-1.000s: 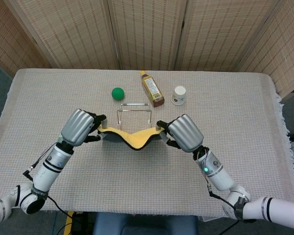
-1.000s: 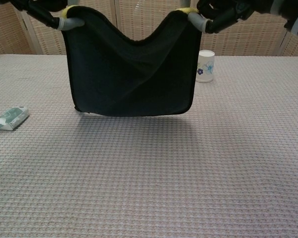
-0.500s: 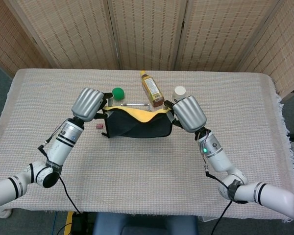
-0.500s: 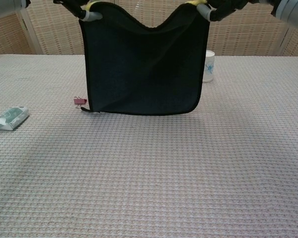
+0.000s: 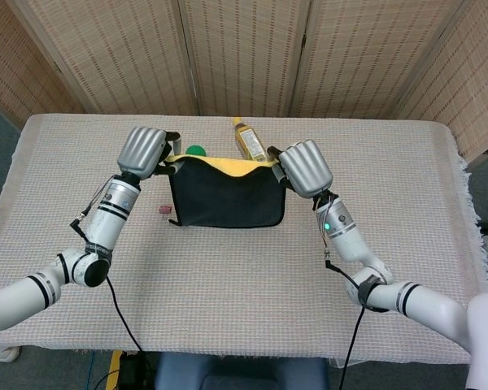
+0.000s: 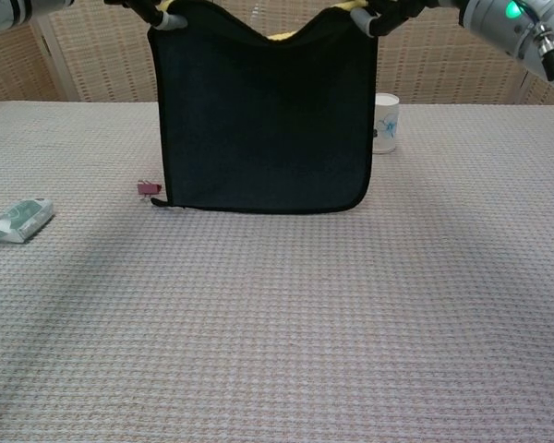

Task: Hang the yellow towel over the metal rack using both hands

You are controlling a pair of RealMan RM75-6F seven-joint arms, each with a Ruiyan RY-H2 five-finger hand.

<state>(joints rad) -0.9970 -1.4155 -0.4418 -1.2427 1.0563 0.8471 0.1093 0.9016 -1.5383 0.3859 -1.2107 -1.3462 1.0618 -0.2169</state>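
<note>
Both robot hands, left (image 5: pixel 143 149) and right (image 5: pixel 304 166), grip towel (image 6: pixel 263 115); rack hidden.

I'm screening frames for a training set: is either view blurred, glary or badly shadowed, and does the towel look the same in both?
Head view: sharp, evenly lit, no glare; the towel shows a yellow top edge over a dark face. Chest view: also sharp, but the towel reads almost solid black, its texture lost, with a soft shadow on the tablecloth below; the left hand and right hand are cropped at the top.

I see a green ball (image 5: pixel 196 150) and bottle (image 5: pixel 246 140) at upper centre — cup (image 6: pixel 384 123) right; red clip (image 6: pixel 148 188), packet (image 6: pixel 18 221) left.
</note>
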